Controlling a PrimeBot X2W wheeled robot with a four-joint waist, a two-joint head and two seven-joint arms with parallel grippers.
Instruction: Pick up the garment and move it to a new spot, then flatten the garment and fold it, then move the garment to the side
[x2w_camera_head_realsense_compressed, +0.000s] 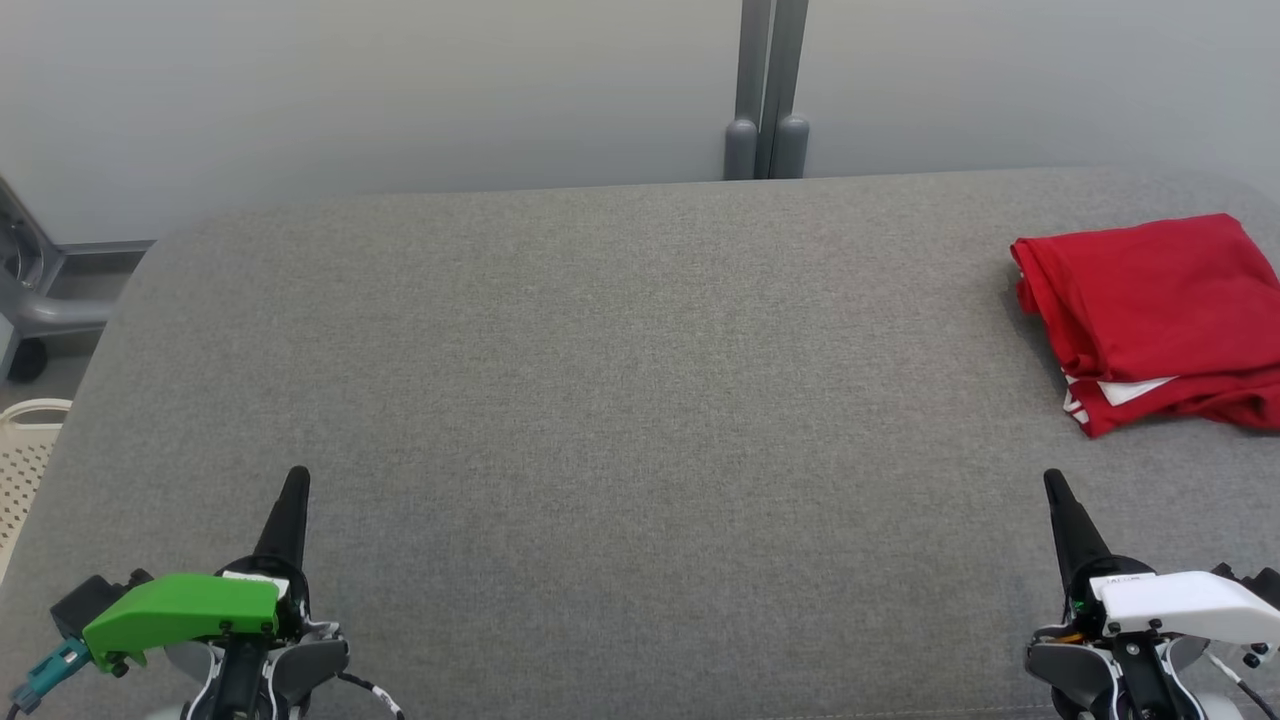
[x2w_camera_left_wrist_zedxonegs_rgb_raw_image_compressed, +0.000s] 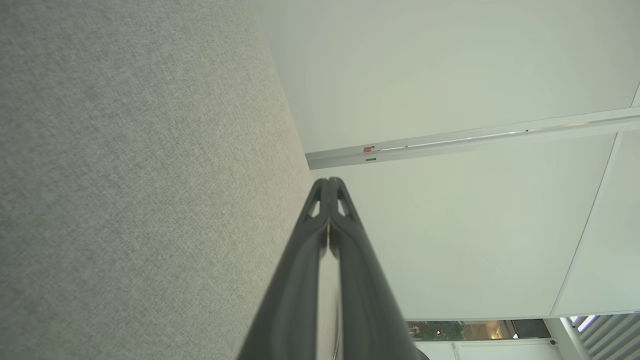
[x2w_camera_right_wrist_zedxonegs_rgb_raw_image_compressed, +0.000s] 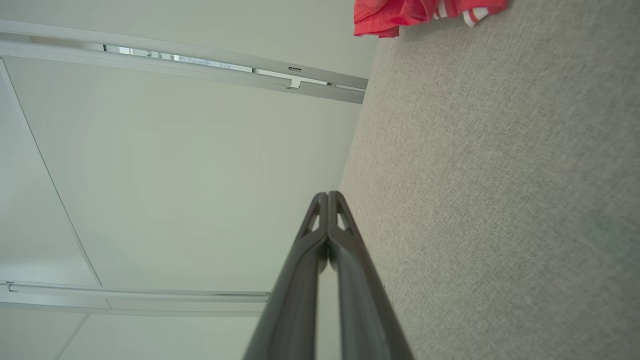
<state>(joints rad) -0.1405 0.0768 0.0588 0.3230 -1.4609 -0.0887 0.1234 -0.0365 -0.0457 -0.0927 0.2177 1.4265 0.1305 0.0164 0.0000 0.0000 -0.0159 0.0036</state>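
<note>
Garment (x2w_camera_head_realsense_compressed: 1150, 310): red, with a bit of white trim at its near edge; it lies in a loosely folded bundle at the right edge of the grey fabric surface (x2w_camera_head_realsense_compressed: 600, 350), towards the far right corner.
Garment in right wrist view (x2w_camera_right_wrist_zedxonegs_rgb_raw_image_compressed: 400, 17): a red corner with striped trim, ahead of the fingers and apart from them.
Left gripper (x2w_camera_head_realsense_compressed: 297, 478): near the front left corner, fingers pressed together, holding nothing; its wrist view shows the tips (x2w_camera_left_wrist_zedxonegs_rgb_raw_image_compressed: 328, 182) meeting over bare fabric.
Right gripper (x2w_camera_head_realsense_compressed: 1053, 480): near the front right corner, fingers likewise closed and empty (x2w_camera_right_wrist_zedxonegs_rgb_raw_image_compressed: 327, 196).
Key relation: the garment lies ahead of the right gripper and slightly to its right, near but not touching; the left gripper is well apart from it, across the whole surface.
Nearer arm: right.
Long axis: cannot tell, since the head view cuts off the bundle's right side.
Step, as judged: the garment looks folded and set aside, so the task may be finished; if not, the right arm has the short reach.
Off the surface: pale perforated basket (x2w_camera_head_realsense_compressed: 25, 450) beyond the left edge.
</note>
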